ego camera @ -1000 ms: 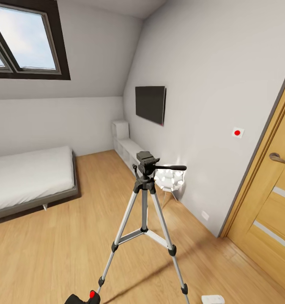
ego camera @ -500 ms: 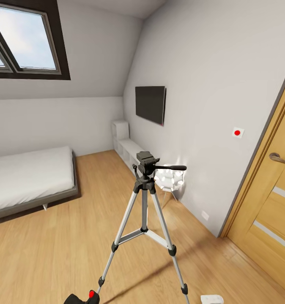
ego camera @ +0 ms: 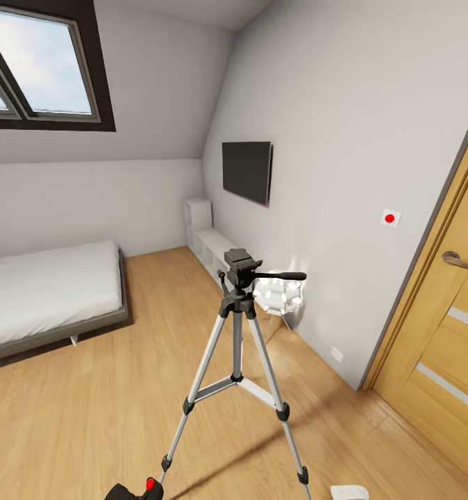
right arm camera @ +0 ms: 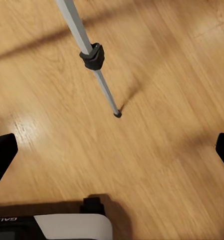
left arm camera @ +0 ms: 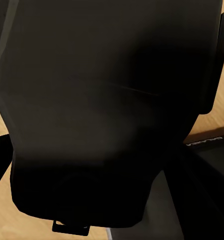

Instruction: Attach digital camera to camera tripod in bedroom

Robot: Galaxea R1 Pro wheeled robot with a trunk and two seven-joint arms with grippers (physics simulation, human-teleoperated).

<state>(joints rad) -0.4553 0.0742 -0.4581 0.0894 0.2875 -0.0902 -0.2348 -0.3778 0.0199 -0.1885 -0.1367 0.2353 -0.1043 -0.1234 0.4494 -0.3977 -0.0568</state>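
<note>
On the wood floor ahead of me stood the camera tripod (ego camera: 239,333), its head bare. My left gripper (left arm camera: 112,125) pinched the digital camera (ego camera: 140,489), rigid, fragile, best held by its body. My right gripper (right arm camera: 112,150) hung spread.

head: faces camera tripod (ego camera: 238,326) | right wrist: down at its leg
</note>
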